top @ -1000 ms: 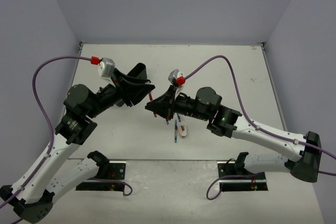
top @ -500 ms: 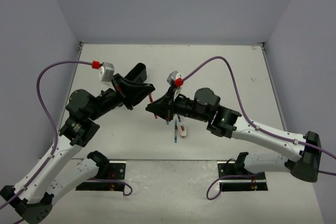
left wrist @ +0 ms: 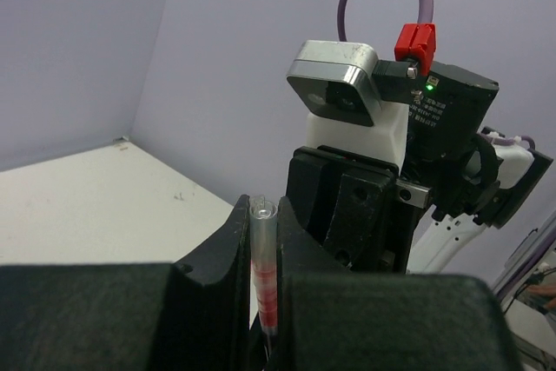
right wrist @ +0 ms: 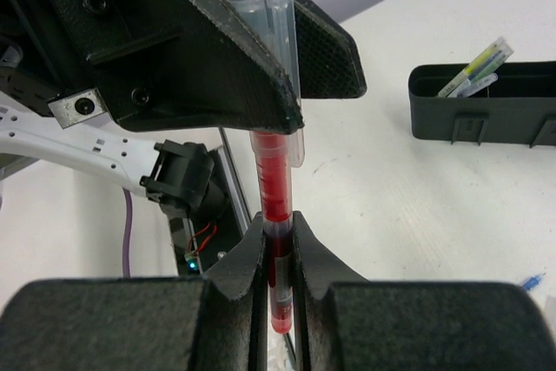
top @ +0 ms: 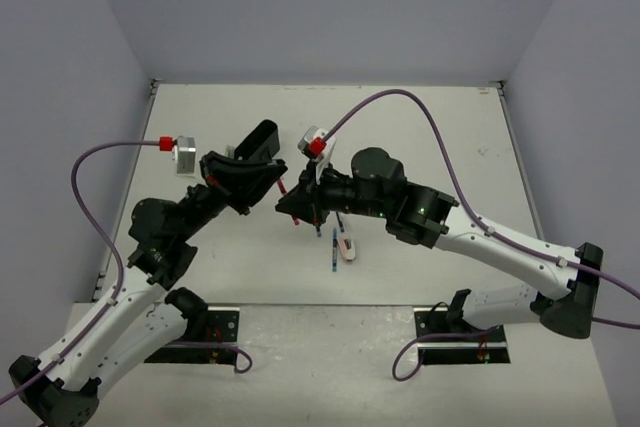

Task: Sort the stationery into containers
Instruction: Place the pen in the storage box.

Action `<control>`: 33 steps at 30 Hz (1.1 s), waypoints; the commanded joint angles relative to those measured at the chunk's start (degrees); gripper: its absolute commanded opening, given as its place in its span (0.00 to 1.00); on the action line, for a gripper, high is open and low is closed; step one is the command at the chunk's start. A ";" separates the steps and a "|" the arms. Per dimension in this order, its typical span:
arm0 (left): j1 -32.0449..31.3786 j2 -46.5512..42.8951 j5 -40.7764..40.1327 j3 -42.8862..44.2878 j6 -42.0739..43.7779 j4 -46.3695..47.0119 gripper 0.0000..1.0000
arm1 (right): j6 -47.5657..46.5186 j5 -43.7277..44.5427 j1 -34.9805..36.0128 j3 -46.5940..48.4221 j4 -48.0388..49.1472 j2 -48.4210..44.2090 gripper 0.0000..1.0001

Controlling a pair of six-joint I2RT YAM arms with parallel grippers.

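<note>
Pressed the left end effector together since a second before, from partly spread to a pinch on the clear cap of the red pen. Turned both wrists a little meanwhile, with the pen kept close in front of the tray.

Pinched the red barrel in the right end effector, jaws tight on either side, low on the shaft. Gripped the cap end above it in the left one. Held the pen off the surface, spanning the two end effectors, just on the near side of the tray and not over any compartment. Read this as a hand-over or a cap pull; could not tell which.

Found little done so far. Saw a yellow-green pen and a pale pen leaning in an end compartment of the tray, in the right wrist view. Could not see into the other compartments.

Left to sort: the red pen itself, plus three blue or dark pens and a pinkish-white stapler lying on the surface farther out on the near side of the tray, close under the right arm. Could not make out any further pieces hidden beneath that arm. Judged the sorting as early, with most of it ahead.
</note>
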 commanded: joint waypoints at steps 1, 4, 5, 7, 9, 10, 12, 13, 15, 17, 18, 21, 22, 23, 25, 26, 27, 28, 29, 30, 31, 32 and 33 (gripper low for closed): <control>-4.06 1.34 14.31 -7.22 -1.51 -13.48 0.00 | 1.07 6.91 -3.16 10.20 23.17 -0.41 0.00; -4.06 1.38 11.92 -5.51 0.52 -17.17 0.00 | 0.52 6.73 -3.18 5.81 23.85 -0.60 0.00; -4.05 1.44 9.79 -3.64 2.51 -20.34 0.00 | 0.11 6.24 -3.14 3.34 24.11 -1.03 0.00; -3.97 1.74 4.12 1.04 5.77 -26.19 0.00 | -0.19 6.82 -3.21 -2.03 24.71 -2.39 0.00; -4.06 2.67 0.60 4.68 7.49 -30.81 0.00 | -0.49 7.32 -3.30 -6.61 26.88 -3.82 0.00; -4.06 3.32 -0.45 6.37 8.05 -32.03 0.00 | -0.51 8.07 -3.38 -9.53 27.46 -4.81 0.00; -4.04 4.36 -3.41 9.95 8.61 -33.71 0.00 | -0.22 8.27 -3.69 -12.04 27.80 -5.70 0.06; -4.00 4.99 -5.47 12.08 8.74 -34.34 0.00 | -0.19 8.31 -3.95 -13.04 27.94 -6.03 0.12; -4.06 6.00 -8.00 14.85 8.86 -34.71 0.00 | -0.07 8.15 -4.40 -14.26 28.05 -6.43 0.21; -4.06 6.27 -9.06 15.98 8.78 -34.26 0.00 | -0.06 7.98 -4.91 -14.92 28.05 -6.61 0.32; -4.05 6.36 -10.43 16.46 8.77 -33.93 0.00 | 0.00 7.80 -5.11 -15.13 27.94 -6.72 0.44; -3.97 6.99 -14.50 18.63 8.69 -33.91 0.00 | -0.16 6.41 -5.92 -16.02 27.23 -7.12 0.53; -3.97 7.57 -16.04 19.53 8.90 -34.31 0.00 | -0.16 6.40 -6.11 -16.41 26.97 -7.18 0.56; -3.97 8.16 -17.89 20.61 9.35 -34.67 0.00 | -0.24 6.44 -6.25 -17.02 26.79 -7.25 0.59; -3.94 9.63 -21.07 21.80 9.96 -35.23 0.00 | -0.46 7.00 -6.42 -17.83 25.90 -7.42 0.62; -3.88 10.96 -24.89 22.98 10.70 -35.96 0.00 | -0.71 7.57 -6.49 -18.76 25.02 -7.82 0.64; -3.88 12.57 -26.49 24.49 12.51 -35.97 0.00 | -0.86 8.19 -6.56 -20.08 24.29 -8.70 0.64; -3.88 12.59 -28.49 25.24 13.60 -35.97 0.00 | -0.86 8.94 -6.57 -20.09 24.28 -8.71 0.64; -3.71 14.85 -31.30 26.04 14.40 -35.79 0.00 | -0.77 10.00 -6.57 -21.92 23.23 -10.71 0.65; -3.45 16.25 -36.49 27.42 16.47 -34.75 0.00 | -0.60 11.82 -6.57 -23.14 22.79 -11.93 0.65; -2.17 18.34 -38.86 27.84 17.86 -32.36 0.00 | -0.11 14.31 -6.57 -24.84 22.43 -14.15 0.66; -0.88 20.43 -41.12 28.22 19.23 -29.91 0.00 | 0.38 16.77 -6.57 -26.50 22.06 -16.36 0.67; 0.36 22.15 -41.26 27.99 19.96 -26.05 0.00 | 0.94 18.30 -6.57 -27.35 21.18 -18.05 0.69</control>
